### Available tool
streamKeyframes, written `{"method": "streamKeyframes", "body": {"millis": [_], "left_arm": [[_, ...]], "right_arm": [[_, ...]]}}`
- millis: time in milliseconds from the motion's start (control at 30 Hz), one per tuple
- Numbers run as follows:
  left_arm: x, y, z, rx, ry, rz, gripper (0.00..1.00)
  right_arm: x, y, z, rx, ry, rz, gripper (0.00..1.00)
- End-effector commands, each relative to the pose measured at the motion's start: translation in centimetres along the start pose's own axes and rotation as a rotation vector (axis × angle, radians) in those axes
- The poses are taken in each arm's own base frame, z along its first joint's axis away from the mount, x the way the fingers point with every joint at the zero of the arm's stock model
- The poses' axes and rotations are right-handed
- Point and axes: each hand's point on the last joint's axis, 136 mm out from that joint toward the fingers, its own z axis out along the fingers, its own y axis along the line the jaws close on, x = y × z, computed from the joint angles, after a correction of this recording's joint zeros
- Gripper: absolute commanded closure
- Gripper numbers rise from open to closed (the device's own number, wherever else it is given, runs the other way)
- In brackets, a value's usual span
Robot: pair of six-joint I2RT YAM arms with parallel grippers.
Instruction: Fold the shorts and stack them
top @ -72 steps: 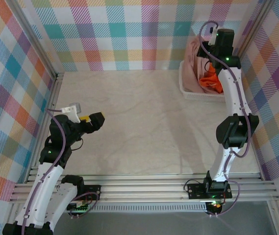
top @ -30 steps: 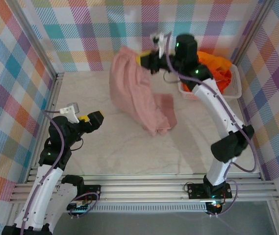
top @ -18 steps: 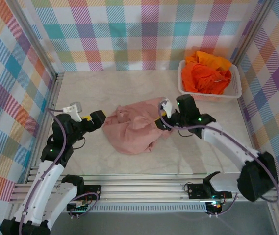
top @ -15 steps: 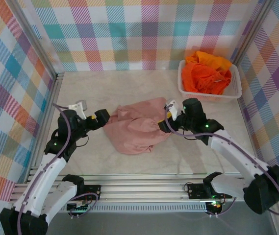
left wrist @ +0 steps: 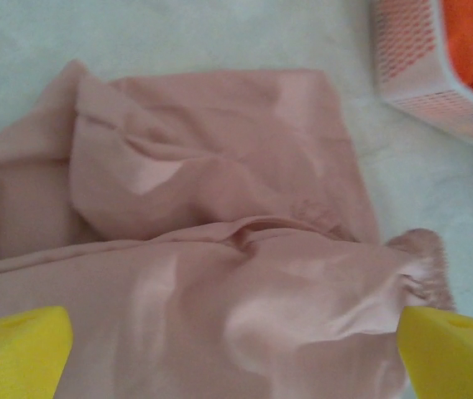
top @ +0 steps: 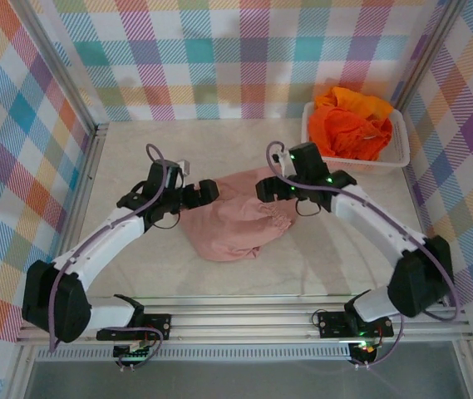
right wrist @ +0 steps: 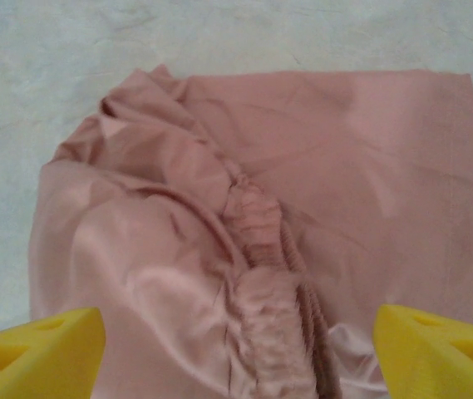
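**Item: pink shorts** [top: 234, 226]. One dusty pink pair, crumpled in a loose heap at the middle of the worktop [top: 136, 154], clear of the basket [top: 401, 143].
- Its longer run goes left to right across the worktop.
- The gathered waistband [right wrist: 257, 218] bunches toward the heap's right end.
- In the right wrist view, a flatter leg panel spreads out beyond the waistband.

**Item: orange shorts** [top: 348, 126]. Piled in the basket at the far right corner, well apart from both hands.

**Item: left hand** [top: 206, 192]. Fingers spread wide and holding nothing. It sits at the far left edge of the heap, with the cloth lying just ahead of it and below.

**Item: right hand** [top: 266, 189]. Fingers also wide and holding nothing. It sits at the far right edge of the heap, with the waistband directly beneath.

**Governing relation.** The two hands flank the heap's far edge, one at each end of its long run. Each is about equally near its own end. A spreading pull to both sides looks like the likely next step.

**Change since earlier.**
- The pink pair has come out of the basket onto the worktop.
- The right hand, shut on the cloth a second ago, has let go.
- The left arm has reached forward from its rest near the left wall to the heap.
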Motion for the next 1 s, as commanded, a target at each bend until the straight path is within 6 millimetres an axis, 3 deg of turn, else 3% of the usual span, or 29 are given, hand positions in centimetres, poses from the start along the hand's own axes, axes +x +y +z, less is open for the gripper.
{"method": "streamKeyframes", "body": {"millis": [0,233,367,433,700,867,967], "left_arm": [[0.4,1.6,0.4,-0.094,0.028,-0.058,0.00],[1.5,6.3,1.2,-0.273,0.068,-0.193,0.02],[2.1,8.7,1.5,-0.333,0.085,-0.279,0.06],[2.7,9.6,1.9,-0.346,0.104,-0.316,0.07],[3.9,11.4,4.0,-0.389,0.170,-0.404,0.17],[5.1,12.3,5.0,-0.416,0.210,-0.418,0.24],[5.5,12.5,5.5,-0.417,0.221,-0.432,0.31]], "right_arm": [[0.7,-1.5,1.5,0.082,0.088,0.116,0.17],[2.7,-1.9,4.6,0.080,0.200,0.150,0.26],[3.6,-2.1,5.5,0.073,0.223,0.153,0.41],[3.8,-2.0,5.9,0.065,0.225,0.156,0.53],[3.4,-1.9,6.0,0.057,0.210,0.148,0.90],[3.1,-1.8,5.4,0.053,0.187,0.152,1.00],[2.7,-1.5,5.0,0.046,0.164,0.156,1.00]]}}
